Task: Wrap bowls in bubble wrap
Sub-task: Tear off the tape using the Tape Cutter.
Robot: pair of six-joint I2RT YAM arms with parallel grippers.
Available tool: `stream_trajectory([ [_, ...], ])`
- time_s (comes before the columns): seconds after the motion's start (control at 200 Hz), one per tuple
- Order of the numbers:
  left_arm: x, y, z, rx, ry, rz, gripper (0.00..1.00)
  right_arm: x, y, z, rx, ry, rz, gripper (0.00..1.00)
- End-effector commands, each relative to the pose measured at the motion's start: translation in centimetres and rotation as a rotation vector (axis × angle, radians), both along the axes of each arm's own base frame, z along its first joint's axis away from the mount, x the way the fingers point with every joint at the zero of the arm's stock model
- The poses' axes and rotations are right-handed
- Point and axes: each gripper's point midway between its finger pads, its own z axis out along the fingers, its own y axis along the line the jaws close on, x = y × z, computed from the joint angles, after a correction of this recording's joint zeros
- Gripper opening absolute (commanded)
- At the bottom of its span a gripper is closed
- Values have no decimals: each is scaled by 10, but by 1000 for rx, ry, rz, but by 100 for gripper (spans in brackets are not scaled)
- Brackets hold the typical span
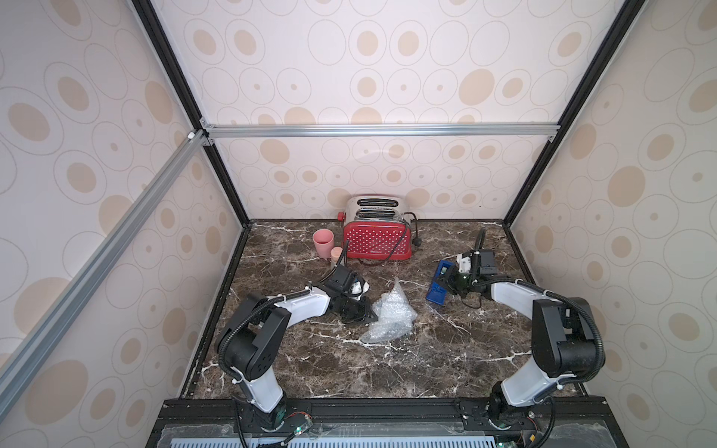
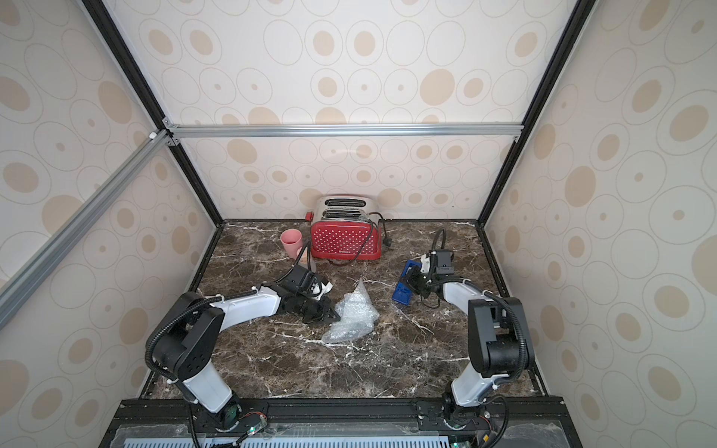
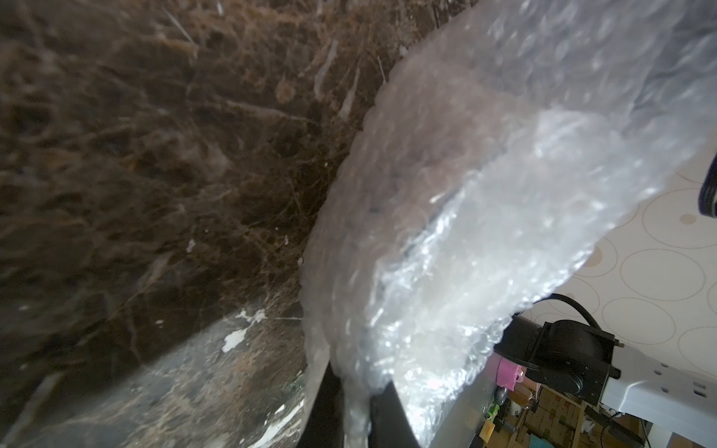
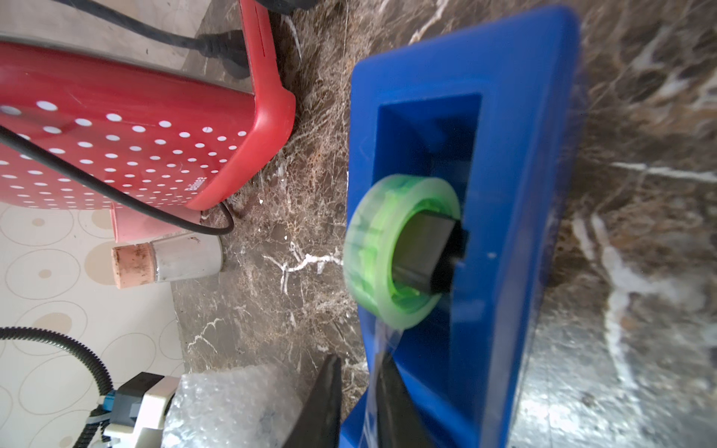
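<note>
My left jaws clamp the edge of the crumpled, pebbled bubble wrap (image 1: 392, 310). Its long axis lies across their reach on the marble surface (image 1: 388, 368), one corner peaked upward; the bowl is hidden. Only the right wrist view shows clear tape (image 4: 382, 341) running between my right jaws at the blue plastic dispenser (image 4: 523, 155). I cannot tell whether they pinch it.

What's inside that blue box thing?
A green tape roll sits in the slot of the dispenser, with clear tape leading toward the right hand. The slot floor under the roll is hidden.
</note>
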Motion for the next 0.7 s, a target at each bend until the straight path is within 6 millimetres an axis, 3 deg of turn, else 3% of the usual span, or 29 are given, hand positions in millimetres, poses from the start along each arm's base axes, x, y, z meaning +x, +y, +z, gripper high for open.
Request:
stream_trajectory([
  [0.0, -6, -1, 2, 5, 13, -21, 12, -7, 2, 11, 21, -11, 7, 18],
  [0.165, -5, -1, 2, 4, 13, -20, 12, -11, 3, 7, 29, 0, 8, 17],
  [0.401, -6, 0, 1, 6, 15, -21, 12, -10, 3, 2, 50, 7, 6, 2],
  [0.696, -6, 0, 0, 8, 16, -21, 12, -3, -4, 37, 169, -47, -54, 0],
])
